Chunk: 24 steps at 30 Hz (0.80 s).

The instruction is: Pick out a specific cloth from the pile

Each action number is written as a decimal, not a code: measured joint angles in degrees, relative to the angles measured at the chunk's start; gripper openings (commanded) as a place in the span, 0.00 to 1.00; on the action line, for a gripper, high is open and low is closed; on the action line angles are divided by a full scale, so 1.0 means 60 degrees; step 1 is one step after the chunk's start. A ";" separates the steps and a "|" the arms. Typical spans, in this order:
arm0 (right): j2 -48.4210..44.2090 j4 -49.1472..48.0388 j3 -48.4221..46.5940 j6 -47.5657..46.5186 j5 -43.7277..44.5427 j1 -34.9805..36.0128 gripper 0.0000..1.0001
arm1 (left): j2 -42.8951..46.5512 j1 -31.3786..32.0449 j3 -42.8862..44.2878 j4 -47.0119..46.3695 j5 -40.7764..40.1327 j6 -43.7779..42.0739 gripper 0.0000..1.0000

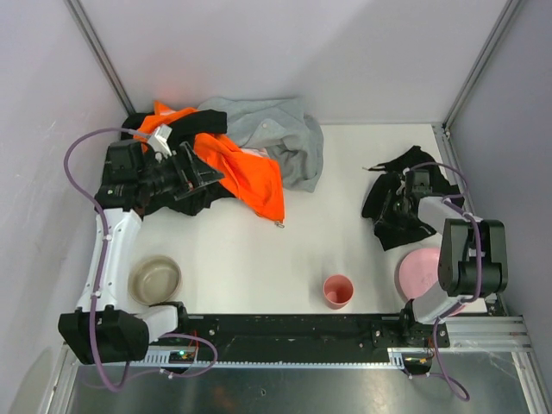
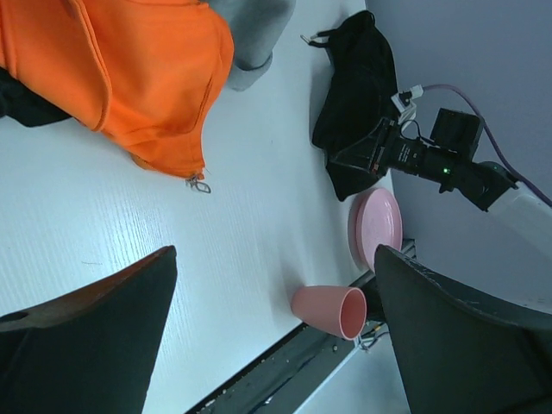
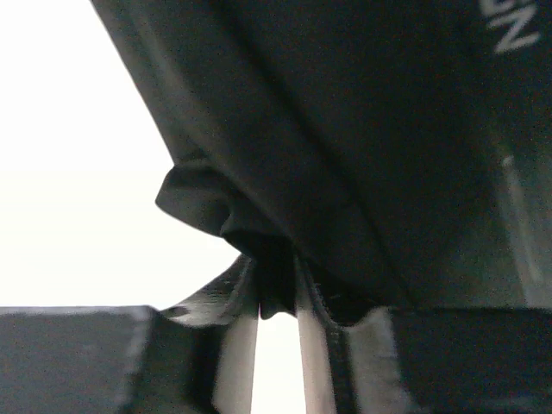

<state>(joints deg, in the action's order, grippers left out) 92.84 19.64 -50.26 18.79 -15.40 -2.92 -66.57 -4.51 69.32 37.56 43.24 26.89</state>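
The cloth (image 1: 388, 226), small, thin and black, lies crumpled at the right of the table, apart from the pile; it also shows in the left wrist view (image 2: 358, 95). My right gripper (image 1: 397, 205) is shut on a fold of it, and the right wrist view shows the black fabric (image 3: 345, 129) pinched between the pads (image 3: 278, 302). The pile (image 1: 259, 159) of orange, grey and black garments lies at the back left. My left gripper (image 1: 205, 172) is open and empty over the pile's black and orange part, with its fingers wide apart (image 2: 274, 254) near the orange garment (image 2: 129, 69).
A pink plate (image 1: 420, 272) lies near the cloth, in front of it. A pink cup (image 1: 338, 291) stands at the front middle and shows in the left wrist view (image 2: 332, 310). A beige bowl (image 1: 155, 279) sits at the front left. A black rail (image 1: 293, 332) runs along the near edge.
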 measured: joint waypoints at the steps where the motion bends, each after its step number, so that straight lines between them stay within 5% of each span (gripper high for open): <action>1: -0.0142 0.0036 0.0029 0.0007 0.0018 0.0033 0.41 | 0.0018 0.0000 -0.0029 0.0004 0.0022 0.0000 1.00; 5: -0.0994 0.0244 0.0098 -0.0018 0.0240 0.0324 0.70 | 0.0178 0.0000 -0.0415 -0.0015 0.0157 -0.0007 1.00; 9: -0.1902 0.0470 0.0131 0.0015 0.0444 0.0754 0.87 | 0.0382 0.0000 -0.0809 -0.0022 0.0157 -0.0073 1.00; 24: -0.3727 0.0812 0.0339 0.0718 0.0933 0.3366 0.97 | 0.0845 0.0543 -0.1566 0.0466 -0.0699 -0.0732 1.00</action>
<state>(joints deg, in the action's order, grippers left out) 70.48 24.51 -48.23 23.09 -9.80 17.28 -61.49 -1.26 59.92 40.36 39.05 22.50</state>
